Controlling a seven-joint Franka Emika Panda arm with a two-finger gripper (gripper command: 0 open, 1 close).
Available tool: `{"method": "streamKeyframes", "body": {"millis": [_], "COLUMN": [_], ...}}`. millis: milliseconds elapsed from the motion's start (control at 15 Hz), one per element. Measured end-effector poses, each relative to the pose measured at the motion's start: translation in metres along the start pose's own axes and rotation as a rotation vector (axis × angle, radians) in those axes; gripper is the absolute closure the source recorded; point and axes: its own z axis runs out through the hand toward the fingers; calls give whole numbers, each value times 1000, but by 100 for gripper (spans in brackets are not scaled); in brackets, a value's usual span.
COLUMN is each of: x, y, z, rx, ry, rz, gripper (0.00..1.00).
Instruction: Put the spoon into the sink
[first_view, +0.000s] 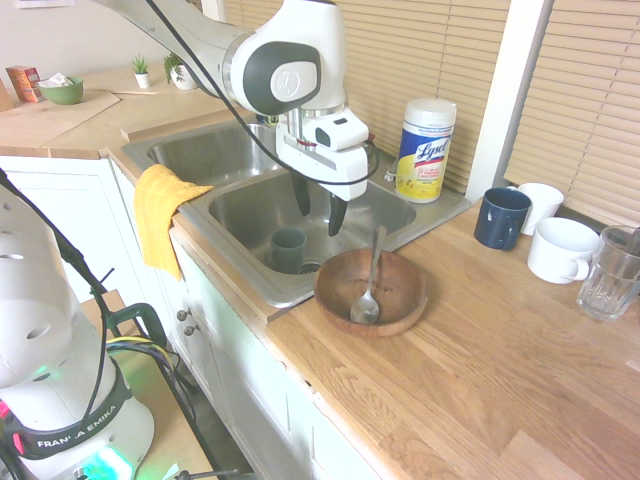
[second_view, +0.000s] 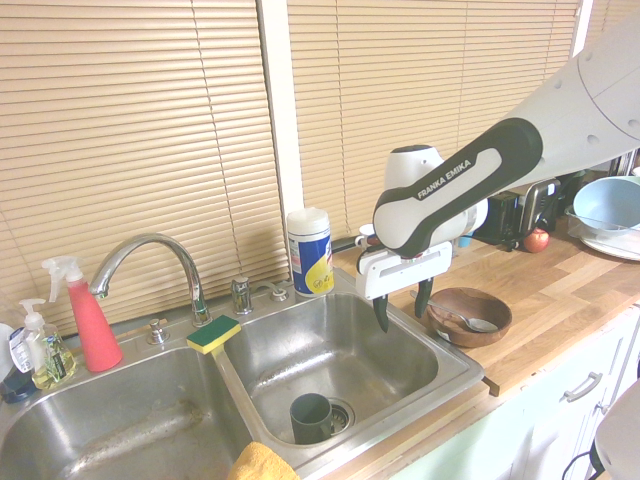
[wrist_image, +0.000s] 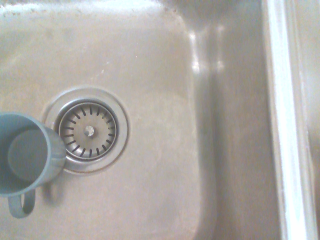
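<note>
Wooden counter (first_view: 470, 370) is seen filling the lower right of the first exterior view. At upper centre the claw (first_view: 320, 208) is held over the sink (first_view: 285, 292), its fingers spread and nothing gripped. Just right of it, the spoon (first_view: 375, 270) is found in the wooden bowl (first_view: 408, 309), handle leaning on the far rim. The handle is best straddled from above, closed on squarely, then lifted clear of the rim before being carried leftward.
</note>
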Motion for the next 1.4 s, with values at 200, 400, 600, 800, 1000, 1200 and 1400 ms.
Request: {"method": "streamKeyframes", "body": {"millis": [200, 400, 600, 800, 1000, 1200, 1400], "x": [0, 1, -6, -8, 16, 37, 48], "y": [0, 0, 5, 32, 79, 108, 119], "z": [1, -13, -41, -48, -45, -41, -30], "rx": [-9, 3, 20, 7, 10, 12, 2], "ry": [3, 42, 106, 137, 131, 120, 103], "rz": [-4, -21, -56, -60, -12, -4, -35], "gripper": [0, 0, 0, 0, 0, 0, 0]}}
